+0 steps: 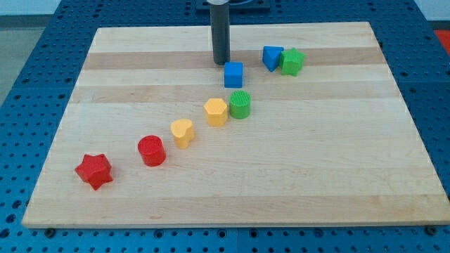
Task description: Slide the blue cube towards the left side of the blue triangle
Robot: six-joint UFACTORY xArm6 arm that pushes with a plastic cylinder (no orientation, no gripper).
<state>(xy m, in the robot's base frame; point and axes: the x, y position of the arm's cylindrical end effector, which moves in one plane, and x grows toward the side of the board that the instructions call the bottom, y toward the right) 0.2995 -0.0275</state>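
Note:
The blue cube (233, 74) sits on the wooden board (330, 154) near the view's top centre. The blue triangle (271, 57) lies up and to the right of it, touching a green block (292, 62) on its right. My tip (221, 62) stands just up and to the left of the blue cube, close to its upper left corner, and well left of the blue triangle.
A green round block (240, 104) and a yellow hexagon block (216, 111) sit just below the blue cube. A yellow heart-like block (182, 132), a red cylinder (151, 150) and a red star (93, 171) run down towards the view's bottom left.

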